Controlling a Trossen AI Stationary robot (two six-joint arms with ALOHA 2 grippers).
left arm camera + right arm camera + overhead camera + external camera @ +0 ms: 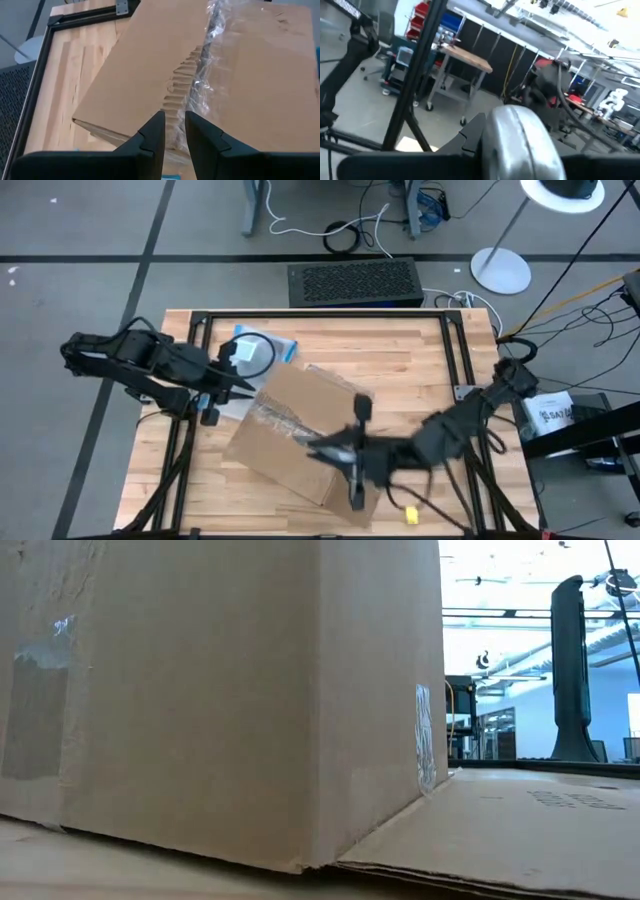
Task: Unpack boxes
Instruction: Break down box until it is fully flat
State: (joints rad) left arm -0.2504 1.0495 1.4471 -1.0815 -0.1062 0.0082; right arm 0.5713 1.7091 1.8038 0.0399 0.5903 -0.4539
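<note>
Just one carton (290, 432), one tool.

A wooden table (400, 380) with a black metal frame along its edges is carrying everything. The brown cardboard box (290, 430) is lying at its centre, turned at an angle. A clear plastic pouch (262, 350) with a blue edge is resting at about eleven o'clock from the box, and a small yellow object (410, 513) is sitting at about five o'clock.
</note>
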